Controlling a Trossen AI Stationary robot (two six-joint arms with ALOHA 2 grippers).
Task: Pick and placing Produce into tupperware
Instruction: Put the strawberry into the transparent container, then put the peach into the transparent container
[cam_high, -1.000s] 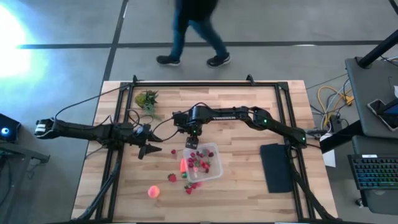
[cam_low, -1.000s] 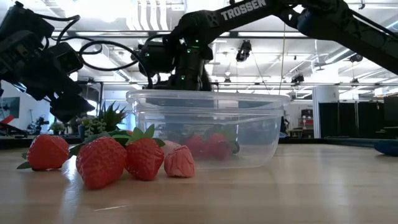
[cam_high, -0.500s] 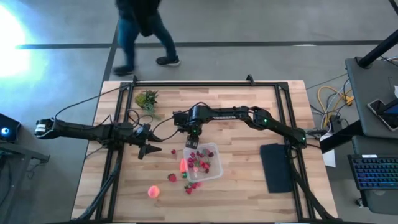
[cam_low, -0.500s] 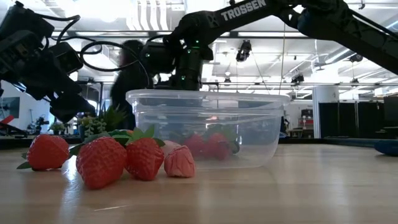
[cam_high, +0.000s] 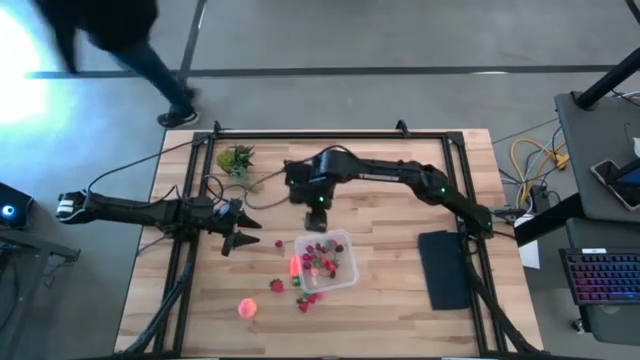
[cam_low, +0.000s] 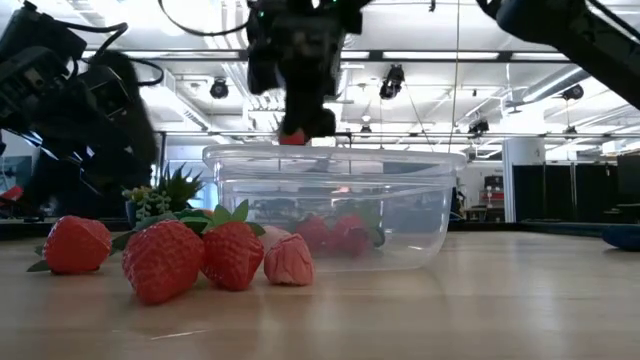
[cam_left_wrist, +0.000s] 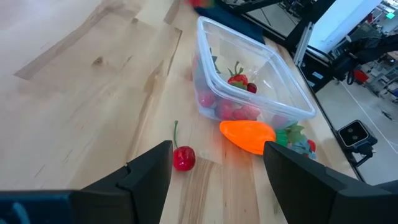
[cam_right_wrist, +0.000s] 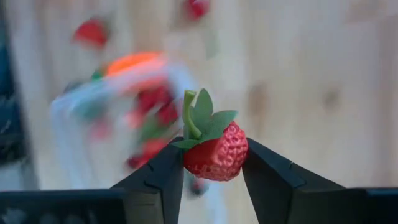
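The clear square tupperware (cam_high: 326, 258) sits near the table's middle with several red strawberries inside (cam_left_wrist: 239, 80). More strawberries (cam_low: 163, 258) lie beside its near-left side. The orange-pink fruit (cam_high: 246, 308) lies toward the near edge. My right gripper (cam_high: 316, 202) hangs above the table just beyond the tupperware's far-left corner, shut on a strawberry (cam_right_wrist: 214, 152). My left gripper (cam_high: 243, 232) waits open to the tupperware's left, near a small red cherry (cam_left_wrist: 183, 158). My right gripper pinches one strawberry by its red body (cam_right_wrist: 217, 163), one finger on each side. The green top (cam_right_wrist: 202, 118) stands free beyond the fingers. The fingers point down from above, and the berry (cam_low: 293, 137) is lifted clear, above the level of the tupperware's rim.
An orange pepper-like piece (cam_left_wrist: 247, 135) lies against the tupperware's left wall. A green leafy clump (cam_high: 237, 158) sits at the far left. A flat black pad (cam_high: 445, 268) lies to the right. A person's legs (cam_high: 150, 70) show on the floor beyond the far edge.
My right gripper has risen from the tupperware's far-left corner and shifted toward the table's far edge, and now shows a strawberry between its fingers. The person beyond the table has walked to the left.
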